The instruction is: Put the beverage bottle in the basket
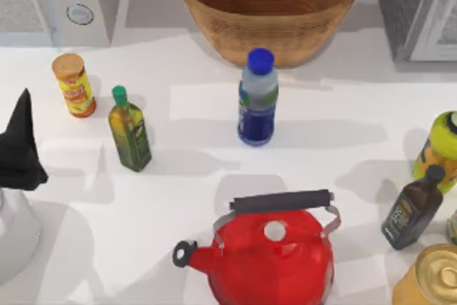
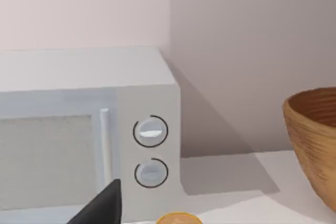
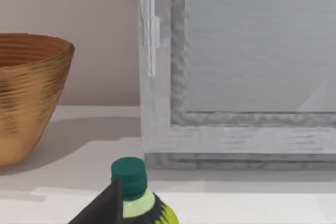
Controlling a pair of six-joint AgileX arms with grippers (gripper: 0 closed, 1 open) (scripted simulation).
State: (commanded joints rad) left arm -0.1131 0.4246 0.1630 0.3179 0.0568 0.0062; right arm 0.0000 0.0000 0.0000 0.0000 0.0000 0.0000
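My left gripper (image 1: 21,141) hangs at the table's left edge, well apart from the upright clear blue-capped beverage bottle (image 1: 258,98), which stands mid-table just before the round woven wicker basket (image 1: 269,6). I cannot tell its grip state, its fingers being cut off. Approach should clear the green-capped olive-oil bottle (image 1: 128,128) and red kettle (image 1: 273,251), gripping mid-body.

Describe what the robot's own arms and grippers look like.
The left gripper is matte black, angular, tapering to a point, mounted on a smooth white rounded arm segment. In each wrist view a black pointed fingertip shows; no cables or markings are visible.
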